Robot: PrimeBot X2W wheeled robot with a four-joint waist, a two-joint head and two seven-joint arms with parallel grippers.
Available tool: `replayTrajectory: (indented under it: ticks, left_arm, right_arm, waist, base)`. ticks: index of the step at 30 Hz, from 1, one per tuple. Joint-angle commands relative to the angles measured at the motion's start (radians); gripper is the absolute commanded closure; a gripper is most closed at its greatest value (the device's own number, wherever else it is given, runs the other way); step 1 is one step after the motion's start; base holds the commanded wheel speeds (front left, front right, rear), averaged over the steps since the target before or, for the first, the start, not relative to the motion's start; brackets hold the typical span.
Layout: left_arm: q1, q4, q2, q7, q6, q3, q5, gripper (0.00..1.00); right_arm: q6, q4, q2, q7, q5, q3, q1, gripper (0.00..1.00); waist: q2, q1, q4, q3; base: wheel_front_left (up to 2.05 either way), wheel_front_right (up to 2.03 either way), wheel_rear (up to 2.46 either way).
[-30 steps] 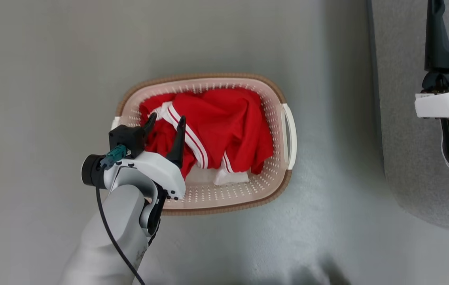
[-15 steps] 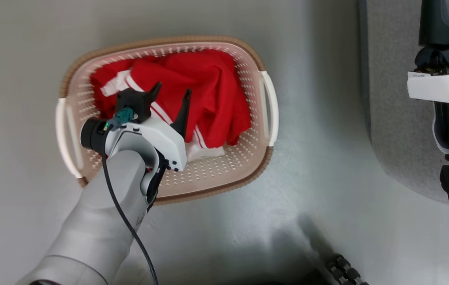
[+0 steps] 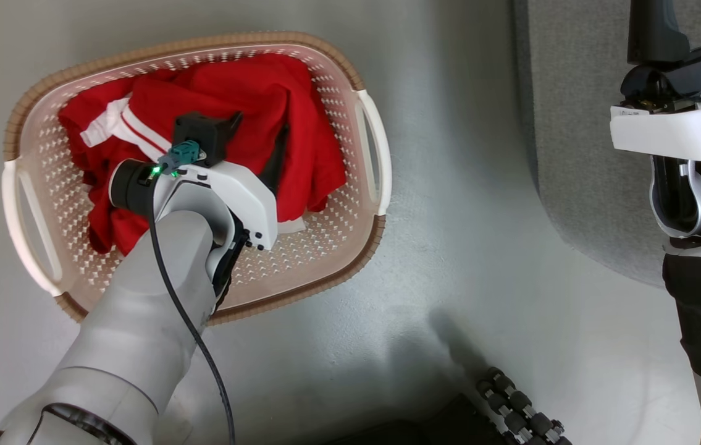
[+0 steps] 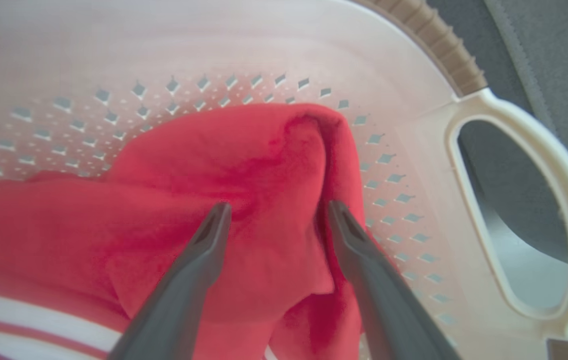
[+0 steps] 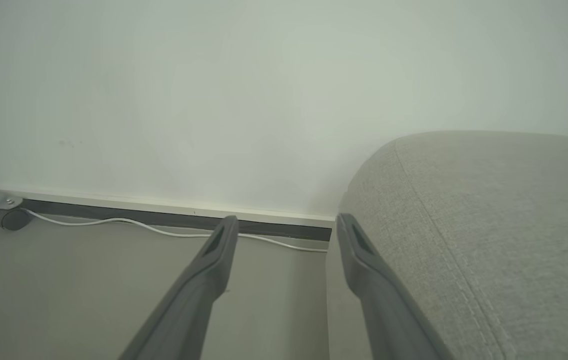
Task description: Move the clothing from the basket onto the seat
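Left pincer (image 4: 278,205) open, down inside the basket (image 3: 338,222), both dark fingers (image 4: 191,272) spread wide with a ridge of the clothing (image 3: 264,93) between the tips; nothing clamped. Tips right at the cloth, but whether pressed into it, cannot tell.

Clothing crumpled in the basket, bright red, heaped toward 12 o'clock of the basket in the head view, with a white striped band at its 10 o'clock side. In the left wrist view, white stripes at 7 o'clock, perforated cream side of the basket behind the heap at 12 o'clock, one white handle (image 4: 494,106) at 3 o'clock.

Basket on the grey floor (image 3: 461,235), at 10 o'clock of the head view, brown rim all around. Seat (image 3: 572,161) at 2 o'clock of the same view, apart from the basket, a strip of floor between.

Right pincer (image 5: 287,219) open too, holding nothing, raised near the seat at 2 o'clock of the head view. In its own wrist view: rounded grey corner of the seat with a stitched seam at 4 o'clock, pale wall (image 5: 213,90) at 12 o'clock, thin white cable (image 5: 113,221) along the foot of the wall at 9 o'clock.
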Motion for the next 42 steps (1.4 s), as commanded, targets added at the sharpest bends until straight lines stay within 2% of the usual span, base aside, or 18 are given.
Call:
replayTrajectory:
  ticks: [1,9,10,11,18,29,34,42]
  left_arm:
    - [-0.005,0.014,0.007,-0.005,-0.01,-0.013,-0.027,0.0]
    - [-0.03,0.056,0.007,0.042,-0.014,-0.114,-0.095,0.0]
    - [-0.034,0.057,0.007,0.045,-0.015,-0.124,-0.104,0.61]
    - [-0.039,0.059,0.007,0.042,-0.012,-0.132,-0.112,1.0]
    - [-0.04,0.082,0.007,0.019,-0.01,-0.174,-0.156,1.0]
    - [0.045,0.034,0.007,-0.005,-0.004,-0.182,-0.202,1.0]
    - [0.103,-0.03,0.007,-0.006,0.013,-0.141,-0.18,1.0]
    - [0.216,-0.087,0.007,-0.006,0.016,-0.016,-0.1,1.0]
  right_arm:
    - [0.004,-0.03,0.0,-0.006,0.004,0.009,0.03,0.0]
    - [0.004,-0.029,0.0,-0.006,0.005,0.013,0.04,0.0]
    - [0.004,-0.029,0.001,-0.006,0.006,0.013,0.039,0.0]
    - [0.004,-0.028,0.003,-0.006,0.006,0.012,0.037,0.0]
    - [0.004,-0.015,0.012,-0.006,0.01,0.012,0.026,0.0]
    - [0.004,0.043,-0.004,-0.006,0.007,0.011,0.072,0.0]
    - [0.004,0.081,-0.015,-0.006,0.008,0.01,0.112,0.0]
    - [0.004,0.145,-0.028,-0.006,0.013,0.017,0.165,0.0]
  waist:
    - [0.0,-0.0001,-0.01,-0.001]
    - [0.0,-0.0001,-0.02,-0.01]
    - [0.0,-0.0001,-0.022,-0.011]
    - [0.0,-0.0001,-0.022,-0.013]
    - [0.0,-0.0001,-0.018,-0.047]
    - [0.0,-0.0001,0.025,-0.216]
    - [0.0,-0.0001,0.053,-0.313]
    - [0.0,-0.0001,0.088,-0.466]
  base:
    - [0.0,0.0,0.0]
    - [0.0,0.0,0.0]
    - [0.0,0.0,0.0]
    - [0.0,0.0,0.0]
    - [0.0,0.0,0.0]
    - [0.0,0.0,0.0]
    - [0.0,0.0,0.0]
    - [0.0,0.0,0.0]
